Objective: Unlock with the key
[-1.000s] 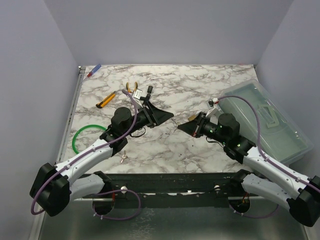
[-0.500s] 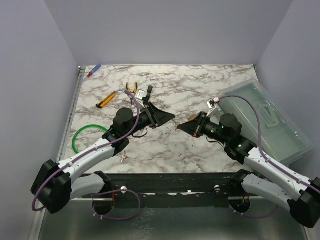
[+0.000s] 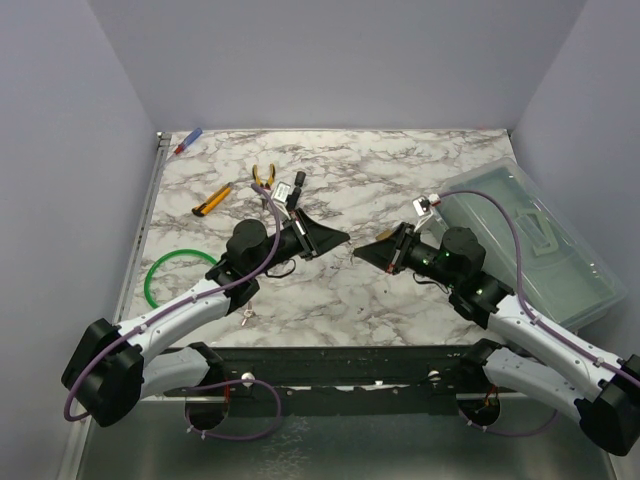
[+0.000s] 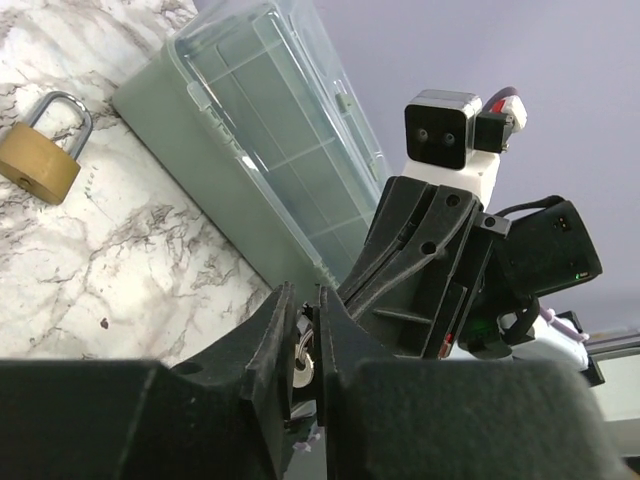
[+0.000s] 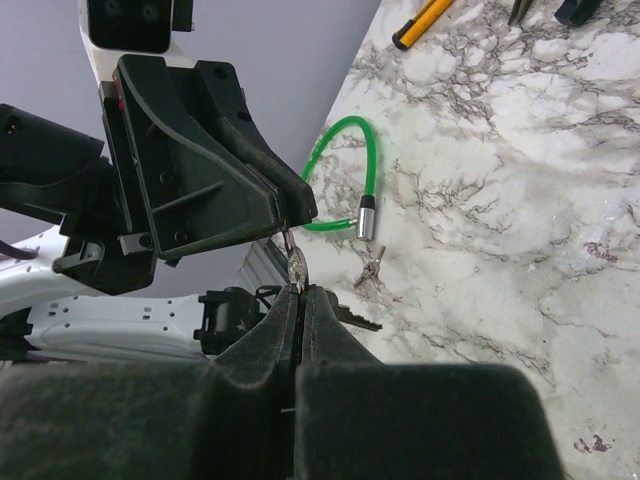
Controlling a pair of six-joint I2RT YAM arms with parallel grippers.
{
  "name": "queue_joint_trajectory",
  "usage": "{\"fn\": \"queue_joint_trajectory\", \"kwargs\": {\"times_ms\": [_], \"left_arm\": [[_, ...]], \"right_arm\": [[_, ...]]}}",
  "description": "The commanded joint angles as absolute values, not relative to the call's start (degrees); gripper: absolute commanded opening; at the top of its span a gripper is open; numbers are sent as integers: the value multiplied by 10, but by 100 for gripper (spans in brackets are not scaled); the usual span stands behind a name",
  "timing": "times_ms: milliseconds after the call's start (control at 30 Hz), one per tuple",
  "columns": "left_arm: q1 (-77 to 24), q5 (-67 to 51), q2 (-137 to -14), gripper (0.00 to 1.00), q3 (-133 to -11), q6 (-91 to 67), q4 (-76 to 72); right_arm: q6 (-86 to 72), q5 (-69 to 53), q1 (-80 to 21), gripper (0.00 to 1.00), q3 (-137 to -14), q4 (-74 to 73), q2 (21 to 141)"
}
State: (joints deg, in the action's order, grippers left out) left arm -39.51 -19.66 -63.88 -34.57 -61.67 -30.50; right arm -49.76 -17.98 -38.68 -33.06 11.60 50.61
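**Inspector:** Where is the key (image 5: 297, 266) sitting?

**Assessor:** It is hanging mid-air between the arms. The right gripper (image 5: 298, 292) is pinching one end with its fingers pressed together. The left gripper (image 4: 305, 335) is nipping the ring end.

**Inspector:** Why both?

**Assessor:** They are probably re-gripping for insertion. The padlock (image 4: 40, 150) is lying free on the table (image 4: 150, 270), beside the clear box (image 4: 270, 140).

The right side is blocked by the box (image 3: 540, 250). Hardly any gap is seen, apparently, between the left gripper (image 3: 338, 236) and right gripper (image 3: 366, 254).
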Motion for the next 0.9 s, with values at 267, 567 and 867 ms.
{"fn": "queue_joint_trajectory", "kwargs": {"times_ms": [267,567,867], "left_arm": [[-400,-214,-642,0,-347,-632,-337],[-400,-264,-646,0,-427,-559,-213],[-399,-317,-657,0,-555,-406,-8]], "right_arm": [[-482,-218,-389,45,-344,128,509],[-357,-202,-389,79,-365,32,458],[-258,-281,-389,75,-398,39,435]]}}
